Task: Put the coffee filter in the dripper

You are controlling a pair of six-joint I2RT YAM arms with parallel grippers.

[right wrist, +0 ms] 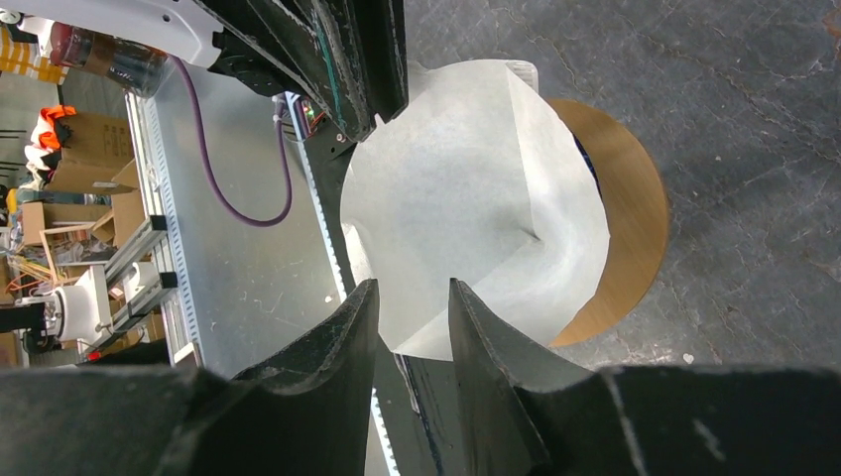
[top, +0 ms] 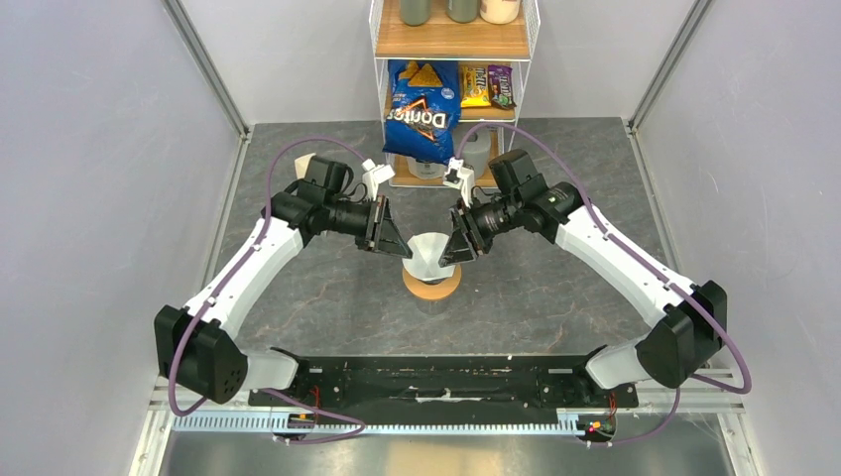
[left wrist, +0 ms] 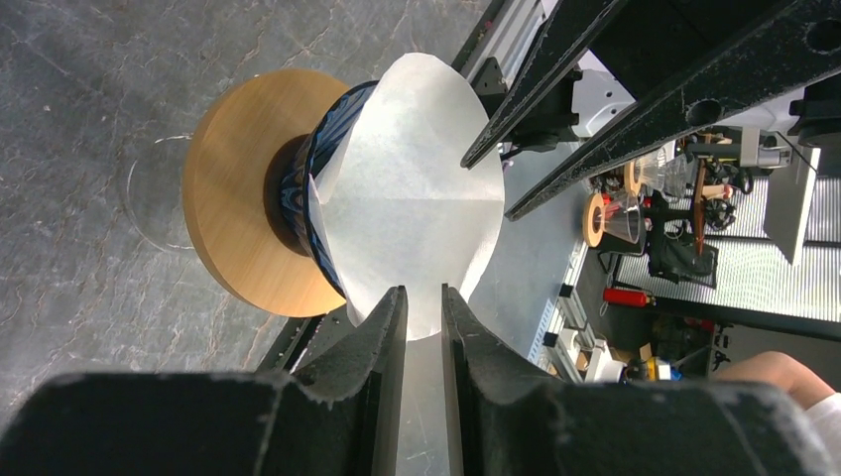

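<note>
As the creased white coffee filter sat in the blue dripper on the counter, my right hand straddled its rim, released; my left hand was at the opposite rim, grip I couldn't tell.

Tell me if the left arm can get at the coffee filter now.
Likely yes: the left fingers straddle the rim of the coffee filter, which stands out of the dripper; nothing else lies between.

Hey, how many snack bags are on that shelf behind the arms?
3. A blue Doritos bag on the left, a yellow bag beside it, and a dark bag furthest right. More may be hidden behind them.
</note>
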